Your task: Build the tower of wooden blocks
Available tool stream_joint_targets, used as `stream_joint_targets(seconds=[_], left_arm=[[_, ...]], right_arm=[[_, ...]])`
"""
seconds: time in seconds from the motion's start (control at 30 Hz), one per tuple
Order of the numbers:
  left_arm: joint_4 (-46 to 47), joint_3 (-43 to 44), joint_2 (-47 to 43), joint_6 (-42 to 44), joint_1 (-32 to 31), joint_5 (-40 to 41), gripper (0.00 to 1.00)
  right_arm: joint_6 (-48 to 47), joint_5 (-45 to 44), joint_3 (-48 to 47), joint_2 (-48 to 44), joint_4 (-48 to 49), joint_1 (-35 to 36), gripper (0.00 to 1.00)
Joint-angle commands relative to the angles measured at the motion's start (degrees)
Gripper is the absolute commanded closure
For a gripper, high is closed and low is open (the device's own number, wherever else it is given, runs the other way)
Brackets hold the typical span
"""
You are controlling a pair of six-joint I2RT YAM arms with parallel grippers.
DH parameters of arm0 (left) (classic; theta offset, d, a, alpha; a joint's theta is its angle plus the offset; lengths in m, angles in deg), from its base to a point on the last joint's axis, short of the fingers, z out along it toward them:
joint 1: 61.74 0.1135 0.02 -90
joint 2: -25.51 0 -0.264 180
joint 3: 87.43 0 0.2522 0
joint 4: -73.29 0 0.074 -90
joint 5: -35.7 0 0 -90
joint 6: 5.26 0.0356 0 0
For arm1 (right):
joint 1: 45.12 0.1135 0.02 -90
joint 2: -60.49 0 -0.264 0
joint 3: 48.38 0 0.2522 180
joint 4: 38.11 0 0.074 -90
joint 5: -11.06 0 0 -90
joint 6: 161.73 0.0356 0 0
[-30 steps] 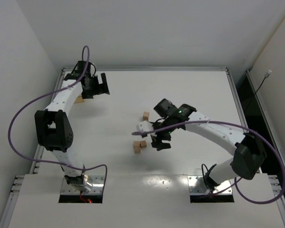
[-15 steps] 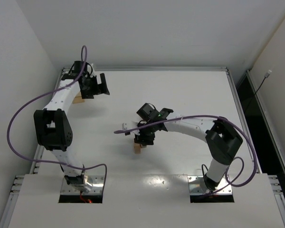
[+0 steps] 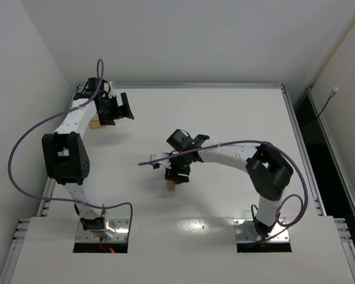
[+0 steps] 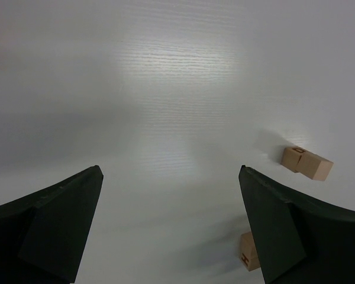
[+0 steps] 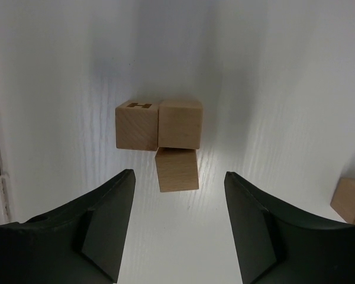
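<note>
In the right wrist view three small tan wood blocks lie touching on the white table: one with a letter on top (image 5: 137, 125), one beside it (image 5: 179, 124), and a tilted one (image 5: 177, 170) in front of them. A fourth block (image 5: 350, 200) shows at the right edge. No tower stands. My right gripper (image 5: 178, 183) is open and empty, low over this cluster, its fingers to either side of the tilted block without touching it. From above, my right gripper (image 3: 177, 171) covers most of the cluster; one block (image 3: 171, 186) shows. My left gripper (image 3: 117, 109) is open and empty at the far left.
The left wrist view shows two joined tan blocks (image 4: 307, 164) and one lettered block (image 4: 248, 251) beside the right finger. A tan object (image 3: 95, 123) lies partly hidden under my left arm. The table's raised rim (image 3: 183, 86) runs along the back.
My right gripper has moved left and come down over the block cluster, hiding most of it from above. My left gripper has barely moved.
</note>
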Motion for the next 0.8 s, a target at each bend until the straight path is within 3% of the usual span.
stream_joint_targets(seconds=[0.0, 0.77], left_arm=[[0.4, 1.9, 1.1, 0.1, 0.6, -1.6, 0.0], [0.4, 2.9, 3.8, 0.1, 1.2, -1.6, 0.0]], right_arm=[[-2.8, 2.2, -2.2, 1.9, -1.3, 0.3, 0.41], [-4.1, 1.6, -3.2, 7.0, -0.2, 0.3, 0.45]])
